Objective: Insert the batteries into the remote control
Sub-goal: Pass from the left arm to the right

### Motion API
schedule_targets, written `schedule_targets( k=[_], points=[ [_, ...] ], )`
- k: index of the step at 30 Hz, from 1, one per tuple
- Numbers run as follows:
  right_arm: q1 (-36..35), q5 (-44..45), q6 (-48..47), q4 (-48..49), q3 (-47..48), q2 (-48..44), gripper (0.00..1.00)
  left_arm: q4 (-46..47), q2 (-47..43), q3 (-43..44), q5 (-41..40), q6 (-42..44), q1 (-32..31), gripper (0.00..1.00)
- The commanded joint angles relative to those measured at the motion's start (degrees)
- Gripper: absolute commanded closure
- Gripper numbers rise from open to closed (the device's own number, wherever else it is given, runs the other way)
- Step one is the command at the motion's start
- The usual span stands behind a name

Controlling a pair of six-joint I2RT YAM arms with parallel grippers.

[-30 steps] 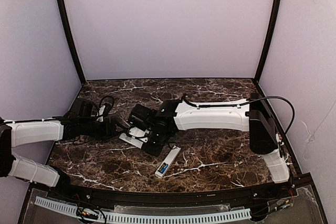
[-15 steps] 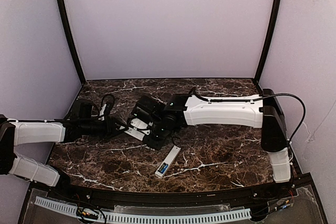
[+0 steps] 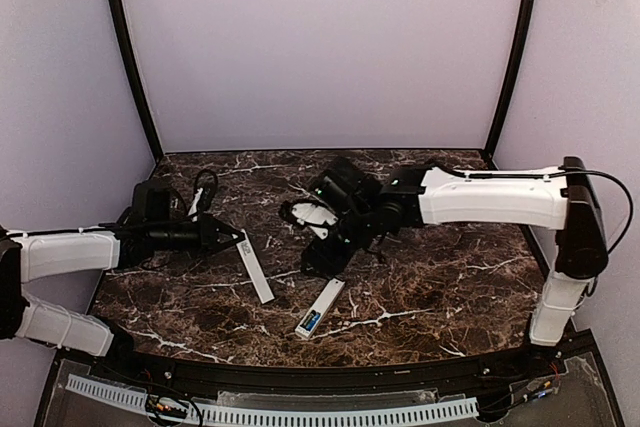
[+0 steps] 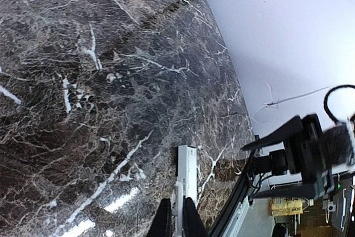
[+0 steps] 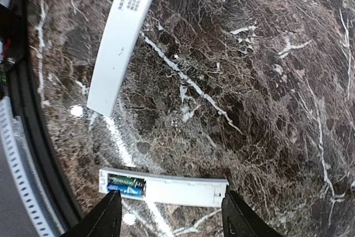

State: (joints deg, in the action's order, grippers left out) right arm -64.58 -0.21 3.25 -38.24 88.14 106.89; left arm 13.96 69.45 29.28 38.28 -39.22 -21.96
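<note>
The remote control (image 3: 323, 305) (image 5: 183, 187) lies near the table's front edge, a slim white bar with its compartment open. The batteries (image 3: 310, 322) (image 5: 123, 184), one green and one blue, sit side by side in that compartment at the near end. My right gripper (image 3: 322, 259) (image 5: 172, 220) hovers well above the remote, open, with nothing between its fingers. A thin white cover strip (image 3: 254, 269) (image 4: 187, 173) (image 5: 122, 31) points toward the front edge. My left gripper (image 3: 232, 240) (image 4: 176, 220) is shut on one end of it.
A black frame rail (image 3: 300, 372) (image 5: 22, 109) runs along the near edge of the dark marble table (image 3: 430, 277). Pale walls enclose the back and both sides. Dark hardware and cables (image 4: 299, 154) stand beyond the table edge in the left wrist view.
My right gripper let go of the white strip, opened and drew back to the right. My left gripper closed on the strip, which now points toward the front edge. The remote has not moved.
</note>
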Motion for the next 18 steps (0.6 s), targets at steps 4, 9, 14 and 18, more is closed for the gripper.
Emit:
schedule_targets(
  k=[4, 9, 14, 18],
  points=[
    [10.5, -30.1, 8.5, 20.9, -15.0, -16.8, 0.45, 2.2, -3.9, 3.8, 12.6, 4.8, 0.0, 1.0],
    [10.6, -38.6, 12.1, 25.2, -15.3, -16.6, 0.51, 0.2, -4.7, 9.0, 15.0, 7.8, -4.3, 0.99],
    [10.4, -42.5, 14.9, 28.7, -15.7, -15.0, 0.54, -5.3, -2.9, 16.3, 15.5, 12.7, -11.2, 0.97],
    [10.3, -44.3, 16.1, 30.8, -16.3, -14.6, 0.55, -7.4, -0.3, 21.4, 15.9, 14.8, -14.3, 0.97]
  ],
)
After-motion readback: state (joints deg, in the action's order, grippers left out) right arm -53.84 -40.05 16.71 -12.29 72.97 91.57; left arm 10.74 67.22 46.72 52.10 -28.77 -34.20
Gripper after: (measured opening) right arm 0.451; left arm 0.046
